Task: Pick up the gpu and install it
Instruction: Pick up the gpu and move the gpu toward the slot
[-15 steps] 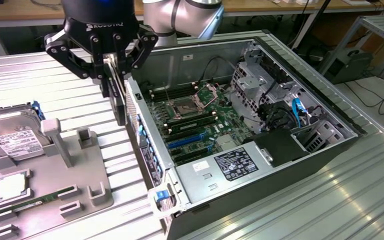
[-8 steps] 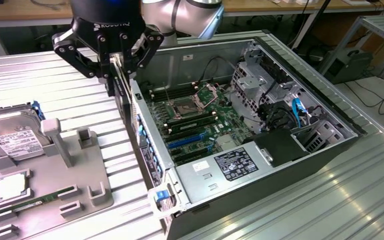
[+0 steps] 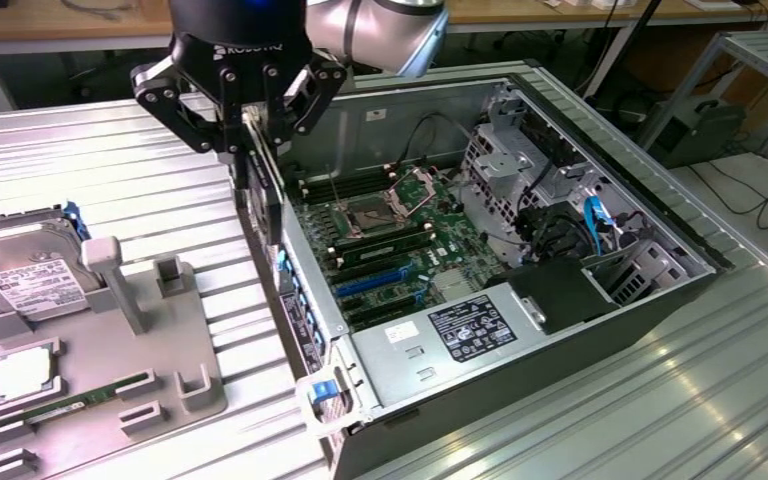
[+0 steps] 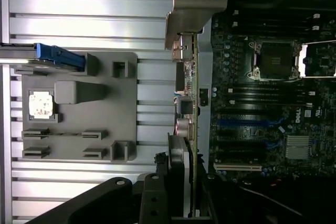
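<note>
While jaws grip it, the gpu [image 3: 261, 190] [image 4: 192, 93] hangs above the case [image 3: 398, 120].

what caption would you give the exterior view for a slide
The gripper holds the gpu edge-on at the open computer case rim; hard drive rests on the fixture at the exterior view's left.

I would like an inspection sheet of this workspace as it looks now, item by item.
Surface: slatted aluminium table.
Job's things: gpu hangs edge-on at the fixture-side edge of the open computer case; not yet seated in the motherboard.
Clutter: grey fixture holding hard drive, processor chip, memory stick.
Grippers: gripper shut on the gpu.
Cables: blue cable and black cables inside the case.
Surroundings: wooden benches; floor cables.
</note>
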`<state>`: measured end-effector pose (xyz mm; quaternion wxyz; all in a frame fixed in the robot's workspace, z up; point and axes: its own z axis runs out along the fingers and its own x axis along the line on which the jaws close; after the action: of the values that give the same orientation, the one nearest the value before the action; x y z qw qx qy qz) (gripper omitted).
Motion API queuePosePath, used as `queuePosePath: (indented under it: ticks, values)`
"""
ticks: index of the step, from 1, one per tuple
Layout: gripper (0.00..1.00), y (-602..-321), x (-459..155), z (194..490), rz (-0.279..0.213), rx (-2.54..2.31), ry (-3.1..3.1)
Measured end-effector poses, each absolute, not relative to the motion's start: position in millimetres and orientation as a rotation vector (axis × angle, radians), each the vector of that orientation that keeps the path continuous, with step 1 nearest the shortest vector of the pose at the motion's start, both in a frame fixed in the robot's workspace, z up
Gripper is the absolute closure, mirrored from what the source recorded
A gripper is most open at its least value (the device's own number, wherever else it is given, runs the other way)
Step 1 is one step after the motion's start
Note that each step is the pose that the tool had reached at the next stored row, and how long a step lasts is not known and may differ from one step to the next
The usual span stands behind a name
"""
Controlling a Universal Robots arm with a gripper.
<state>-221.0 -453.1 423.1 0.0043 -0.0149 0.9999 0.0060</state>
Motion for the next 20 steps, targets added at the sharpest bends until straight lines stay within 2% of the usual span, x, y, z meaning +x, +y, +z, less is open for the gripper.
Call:
queuePosePath:
  ticks: [20]
  values:
    - [0.72, -453, -190, 421, 0.019, -0.047, 3.133]
